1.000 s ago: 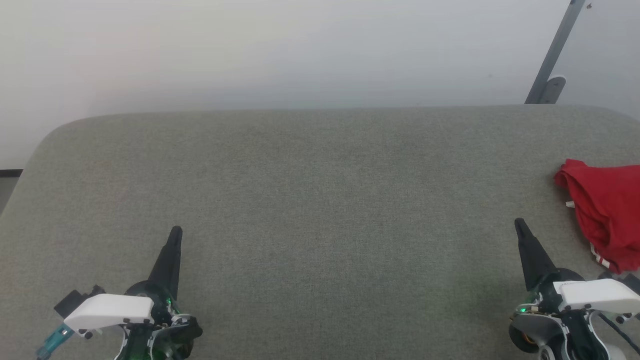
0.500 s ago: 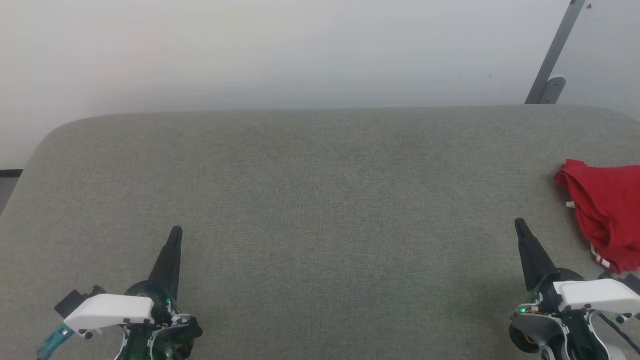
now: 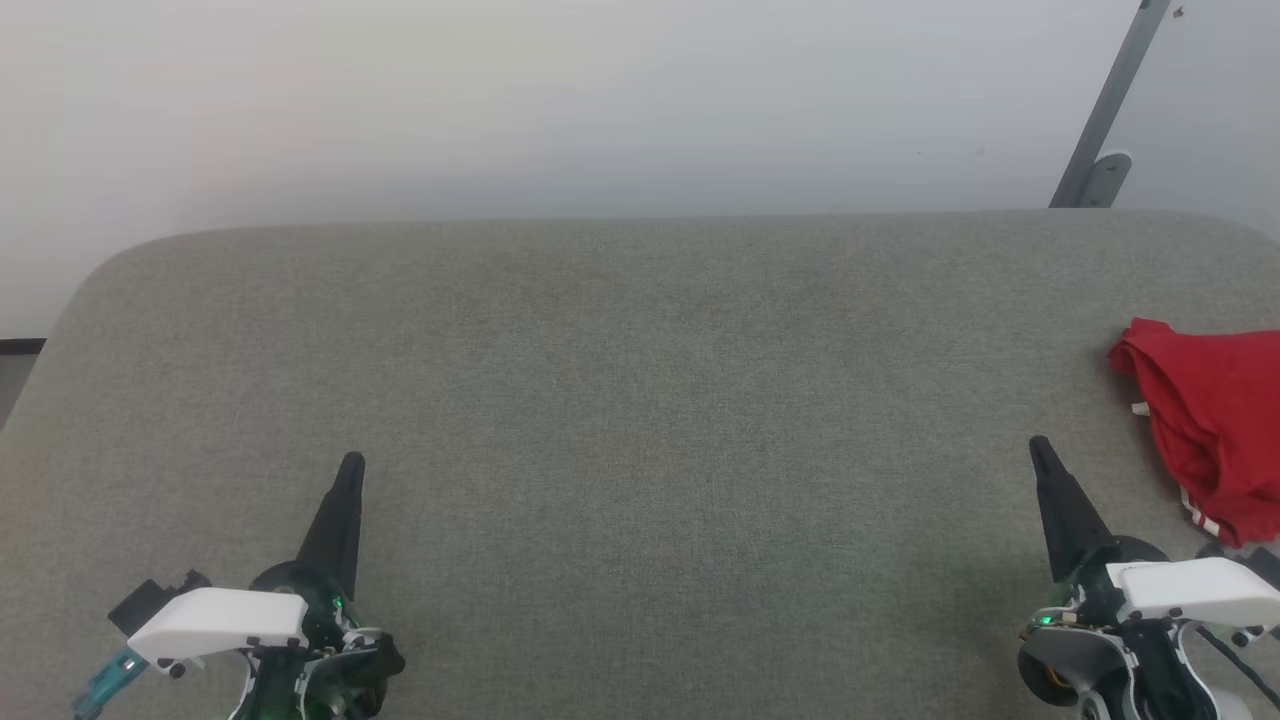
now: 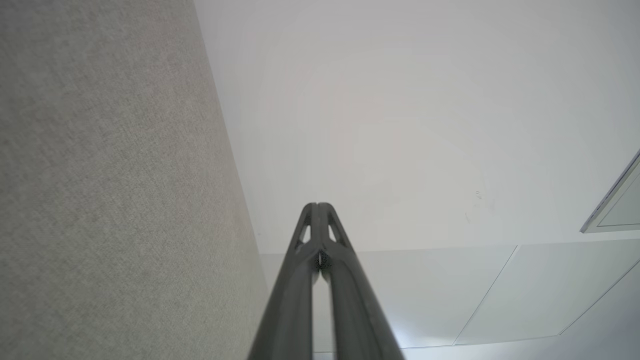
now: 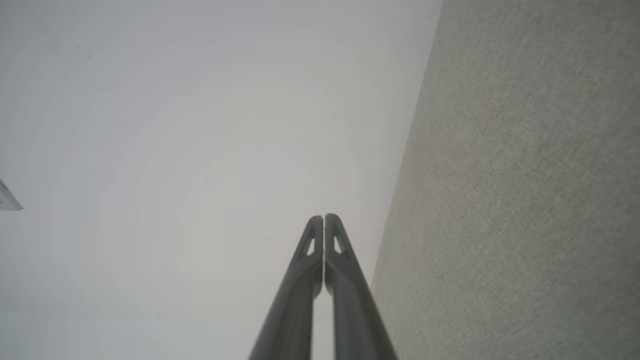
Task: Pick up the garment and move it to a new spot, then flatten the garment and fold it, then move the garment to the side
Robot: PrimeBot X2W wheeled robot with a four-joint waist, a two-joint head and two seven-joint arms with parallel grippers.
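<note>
The garment [image 3: 1215, 425], bright red with a striped white edge, lies crumpled at the right edge of the grey table [image 3: 640, 400], partly cut off by the head view's border. My right gripper [image 3: 1040, 447] rests near the table's front, left of the garment and apart from it, its fingers shut together with nothing in them. My left gripper [image 3: 351, 463] rests at the lower left, far from the garment, also shut and empty. In the wrist views both the left gripper [image 4: 317, 206] and the right gripper [image 5: 324, 217] have their fingertips pressed together.
The grey fabric-covered table has rounded far corners and a pale wall [image 3: 600, 100] behind it. A grey metal bracket [image 3: 1105, 120] slants up the wall at the far right.
</note>
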